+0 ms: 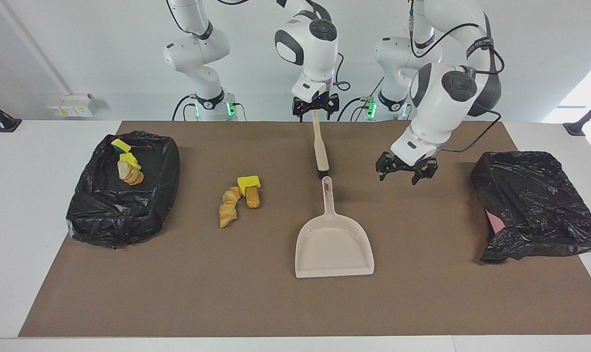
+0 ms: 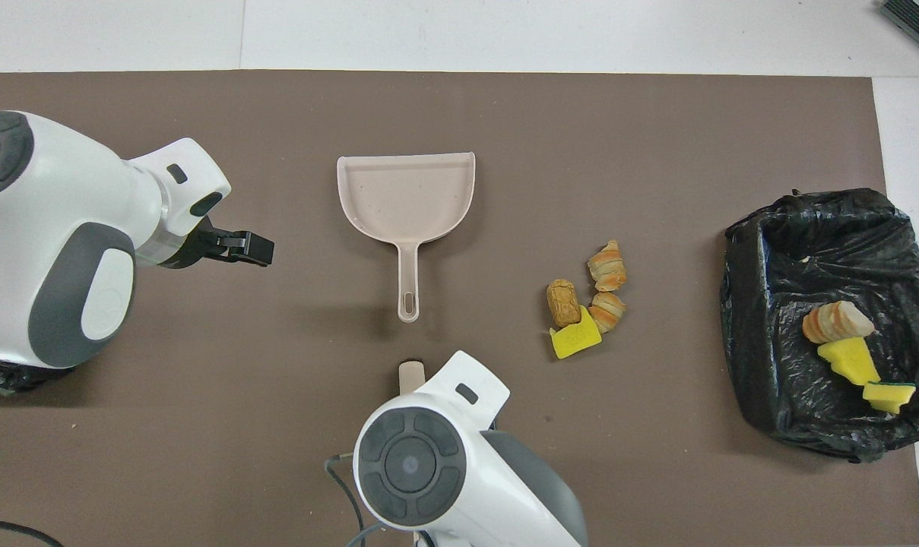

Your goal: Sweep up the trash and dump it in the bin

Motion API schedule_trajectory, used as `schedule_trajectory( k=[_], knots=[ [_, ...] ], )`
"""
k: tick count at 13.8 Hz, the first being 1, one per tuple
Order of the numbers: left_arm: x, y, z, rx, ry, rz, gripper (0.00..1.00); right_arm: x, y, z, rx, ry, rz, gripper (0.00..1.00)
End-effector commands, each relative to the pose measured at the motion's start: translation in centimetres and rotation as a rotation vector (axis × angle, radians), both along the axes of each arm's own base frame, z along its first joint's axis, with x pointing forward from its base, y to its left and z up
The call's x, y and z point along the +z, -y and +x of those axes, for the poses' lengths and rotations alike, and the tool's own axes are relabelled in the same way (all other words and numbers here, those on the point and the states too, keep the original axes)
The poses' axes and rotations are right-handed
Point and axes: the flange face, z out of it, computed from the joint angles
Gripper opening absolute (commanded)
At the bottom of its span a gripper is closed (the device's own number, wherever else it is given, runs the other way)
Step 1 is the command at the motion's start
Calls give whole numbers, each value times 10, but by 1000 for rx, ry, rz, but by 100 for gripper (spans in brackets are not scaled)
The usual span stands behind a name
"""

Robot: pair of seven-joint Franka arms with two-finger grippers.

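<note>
Seen from across the counter, the long beige brush (image 1: 319, 146) shows whole; from above, my right arm hides all but its tip. My right tool (image 1: 316, 107) hangs released over the brush's end nearer me. My left tool (image 1: 406, 170), also released, hangs over bare counter (image 1: 422, 293), and the yellow sponge and bread-like scraps (image 1: 239, 198) lie beside the beige plastic dustpan (image 1: 334, 244).

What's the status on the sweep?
Right gripper open over brush handle; left gripper open, hovering beside dustpan. Trash pile unswept on mat. Nothing between it and dustpan.

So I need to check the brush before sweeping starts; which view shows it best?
The facing view: the brush lies on the mat in line with the dustpan handle, nearer the robots, under the right gripper. The overhead view shows only its tip.
</note>
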Motion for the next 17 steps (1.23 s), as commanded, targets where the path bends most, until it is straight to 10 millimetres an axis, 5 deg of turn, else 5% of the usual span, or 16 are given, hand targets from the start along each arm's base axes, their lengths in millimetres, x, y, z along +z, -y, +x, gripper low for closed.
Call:
schedule_trajectory(
  k=[1,4,6,10,12,14,16,17],
  knots=[
    [-18,45,11,-13,16,15,100,-31,-2,-28,19,-1,22,100],
    [-49,92,13,-4,24,3,100,-53,-8,-47,22,9,32,100],
    [-65,106,15,35,20,4,100,-61,-6,-51,32,4,25,100],
    [-72,150,-7,77,22,1,100,-82,-10,-67,52,13,37,100],
    [-80,157,-9,74,34,11,100,-83,-10,-69,53,12,36,92],
    [-87,157,-12,74,28,16,92,-83,-10,-69,58,11,35,43],
    [-94,156,-14,74,23,21,59,-83,-10,-69,50,11,34,0],
    [-98,155,-16,74,21,23,47,-84,-10,-69,43,10,33,0]
  ],
)
